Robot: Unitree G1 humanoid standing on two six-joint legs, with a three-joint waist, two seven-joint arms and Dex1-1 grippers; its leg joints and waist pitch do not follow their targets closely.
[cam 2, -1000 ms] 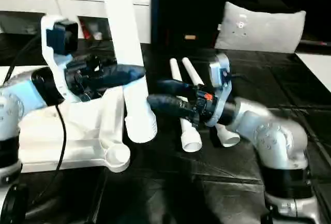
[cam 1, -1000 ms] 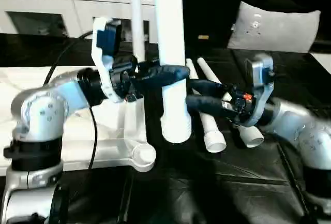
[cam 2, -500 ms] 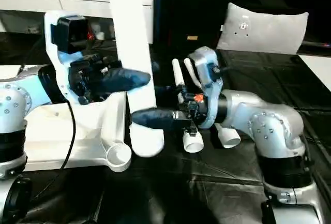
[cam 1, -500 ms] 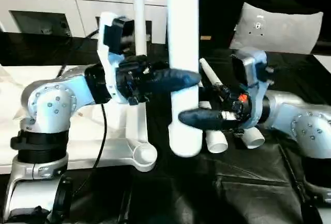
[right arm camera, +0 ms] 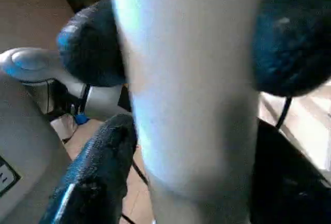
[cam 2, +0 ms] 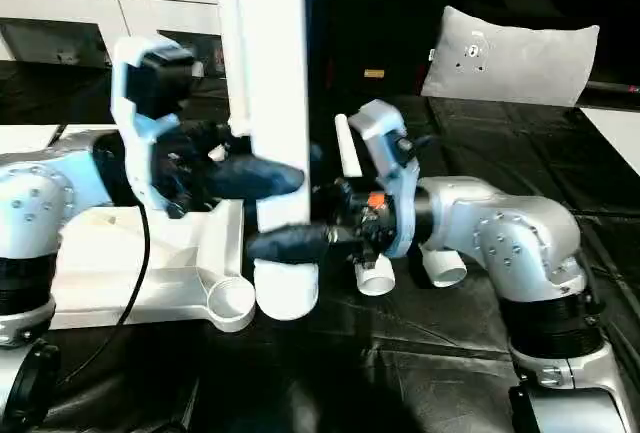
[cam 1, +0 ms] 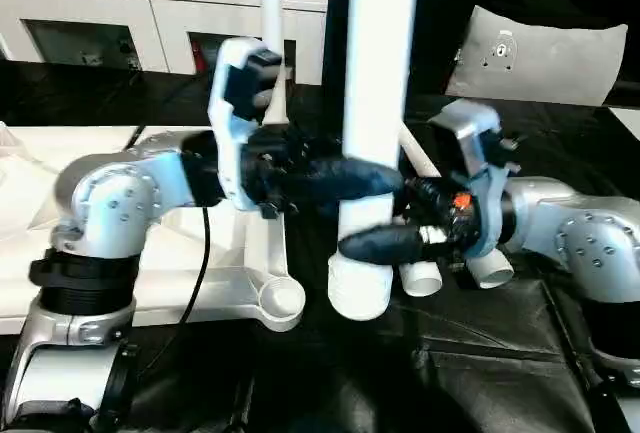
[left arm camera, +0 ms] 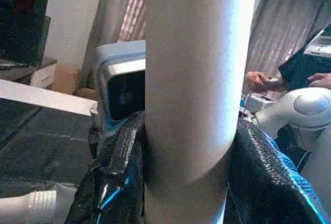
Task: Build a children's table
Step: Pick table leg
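A thick white leg [cam 1: 376, 103] stands upright above the black table, its wide end hanging well above the surface. My left gripper [cam 1: 372, 179] is shut on it at mid height, one finger on each side in the left wrist view. Just below, my right gripper [cam 1: 366, 237] is shut on the same leg, its fingers [right arm camera: 95, 182] pressing the sides. The white tabletop [cam 1: 150, 288] lies at the left with a round corner socket [cam 1: 283, 299] beside the leg's end. A thinner leg [cam 1: 270, 23] rises behind my left wrist. Two more legs [cam 1: 421, 278] lie behind my right gripper.
A grey-white pillow-like bag [cam 1: 545, 58] sits at the back right on the black table. A white cabinet [cam 1: 100, 13] runs along the back left. A black cable [cam 1: 200, 263] hangs from my left arm. A person's hands [left arm camera: 264, 81] appear far off.
My right gripper has moved left onto the leg's lower part and its fingers have closed around it. The left gripper has carried the leg slightly to the right.
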